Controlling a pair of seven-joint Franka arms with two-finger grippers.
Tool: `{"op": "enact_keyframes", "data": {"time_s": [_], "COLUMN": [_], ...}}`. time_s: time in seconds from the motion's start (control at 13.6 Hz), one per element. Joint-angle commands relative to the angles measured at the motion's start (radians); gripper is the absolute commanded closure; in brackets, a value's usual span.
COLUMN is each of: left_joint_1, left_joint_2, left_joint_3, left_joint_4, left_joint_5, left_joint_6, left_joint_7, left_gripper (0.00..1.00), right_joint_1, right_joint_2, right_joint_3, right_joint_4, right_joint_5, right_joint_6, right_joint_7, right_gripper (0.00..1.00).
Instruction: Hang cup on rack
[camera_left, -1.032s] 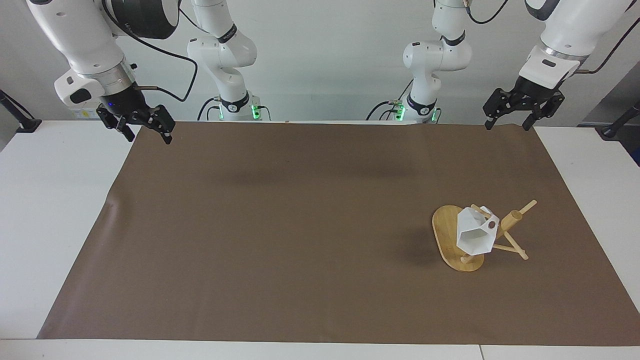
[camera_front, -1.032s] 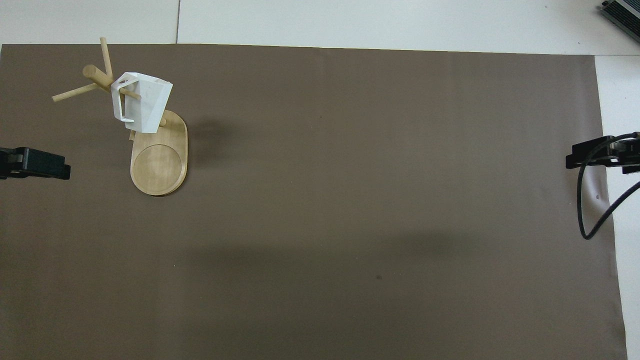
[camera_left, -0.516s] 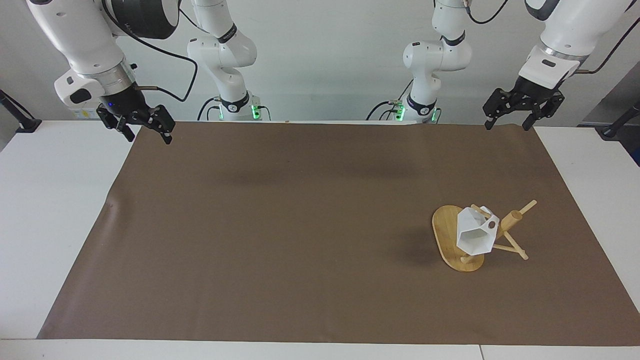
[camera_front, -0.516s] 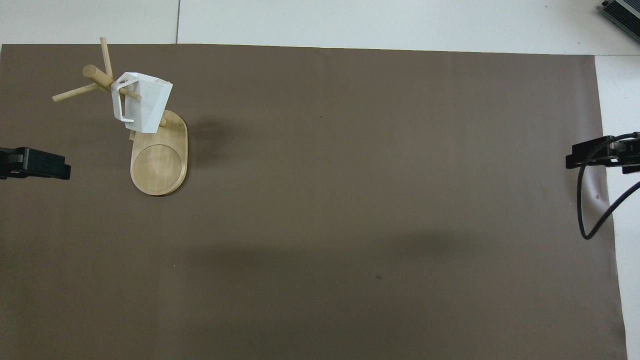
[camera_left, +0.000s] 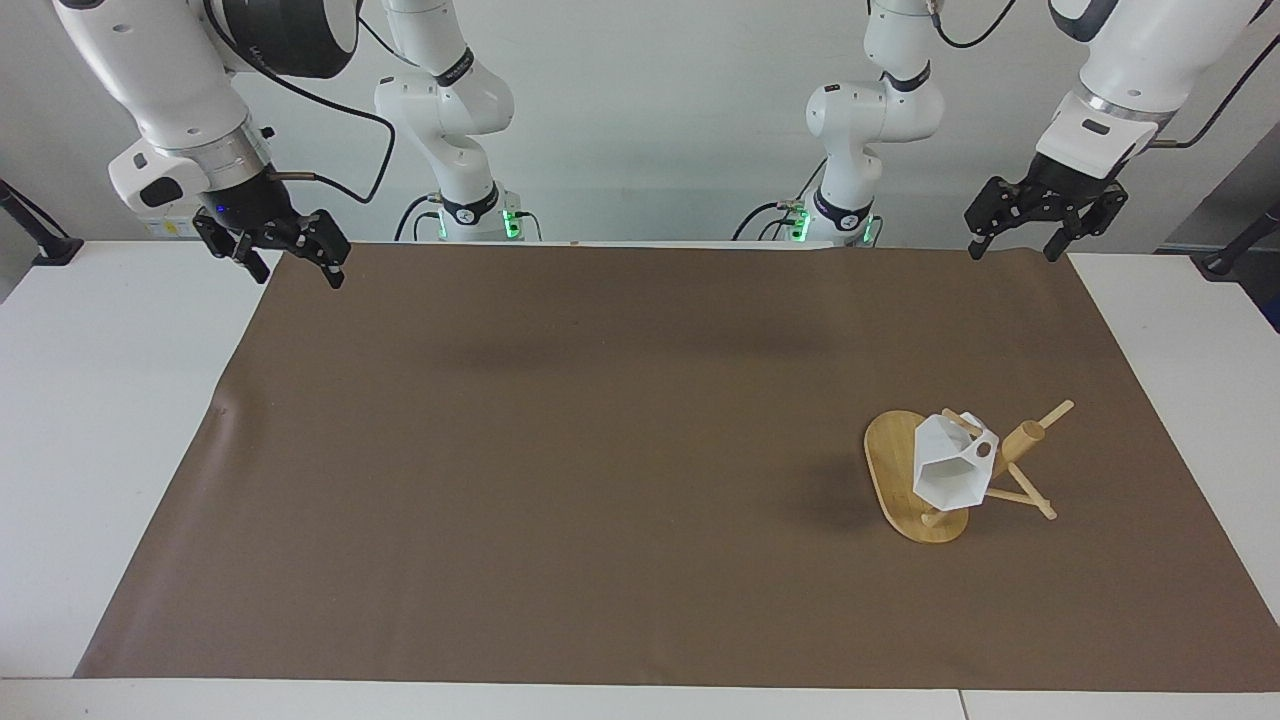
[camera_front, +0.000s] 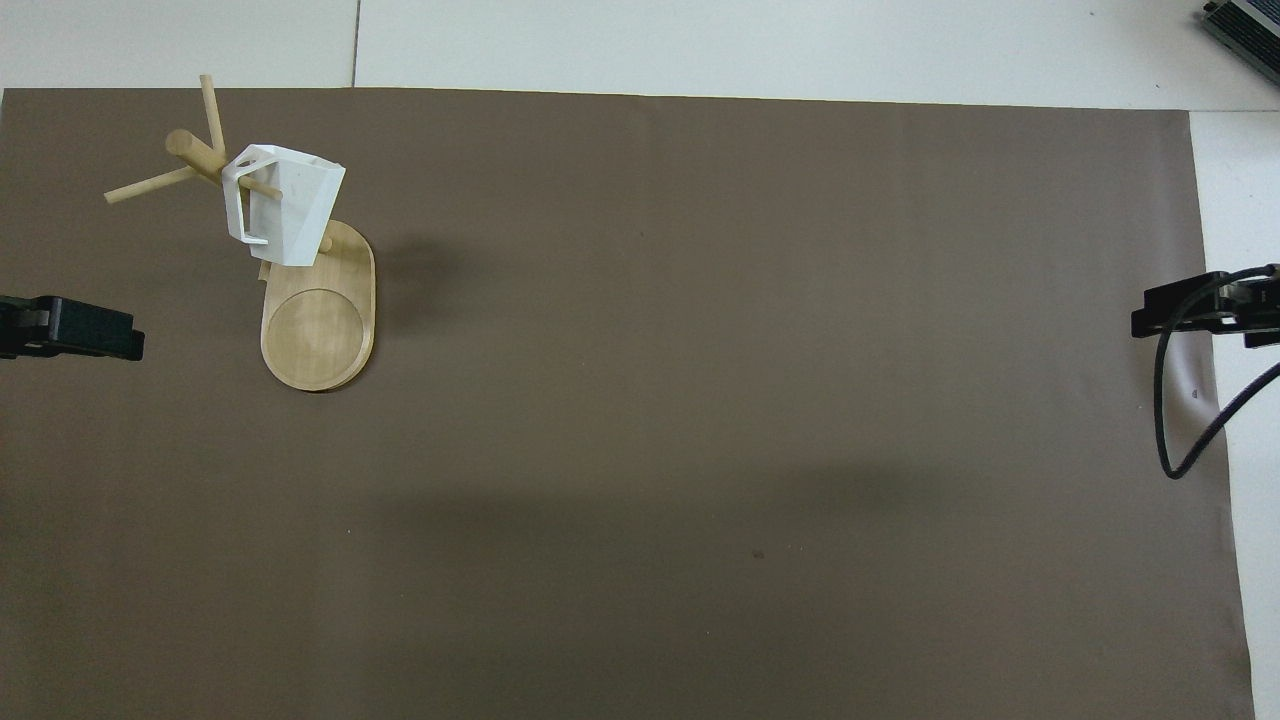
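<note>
The white faceted cup (camera_left: 950, 472) (camera_front: 285, 205) hangs by its handle on a peg of the bamboo rack (camera_left: 1018, 450) (camera_front: 190, 155). The rack's oval base (camera_left: 885, 460) (camera_front: 318, 325) rests on the brown mat toward the left arm's end of the table. My left gripper (camera_left: 1015, 245) (camera_front: 100, 335) hangs open and empty over the middle of the mat's edge at that end, well clear of the rack. My right gripper (camera_left: 298, 265) (camera_front: 1165, 310) hangs open and empty over the middle of the mat's edge at the right arm's end.
A brown mat (camera_left: 600, 450) (camera_front: 700, 400) covers most of the white table (camera_left: 90, 420). A black cable (camera_front: 1175, 420) loops down from the right arm over the mat's edge.
</note>
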Motion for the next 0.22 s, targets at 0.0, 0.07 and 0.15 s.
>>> {"op": "enact_keyframes", "data": {"time_s": [0.0,0.07,0.15], "left_joint_1": [0.0,0.0,0.001], "left_joint_2": [-0.01,-0.01,-0.01], "left_joint_3": [-0.004,-0.004,-0.004], "left_joint_4": [-0.014,-0.014,-0.014], "left_joint_5": [0.011,0.011,0.009], "left_joint_6": [0.004,0.006,0.006], "left_joint_7": [0.015,0.012,0.012], "left_gripper": [0.0,0.0,0.0], "right_joint_1": [-0.002,-0.004,-0.002], "right_joint_2": [-0.022,-0.022,-0.022], "right_joint_3": [0.001,0.001,0.001], "right_joint_4": [-0.017,-0.017,-0.017], "right_joint_5": [0.0,0.0,0.0], "right_joint_6": [-0.015,-0.015,-0.015], "right_joint_7": [-0.011,-0.011,-0.011], "right_gripper": [0.0,0.0,0.0]}}
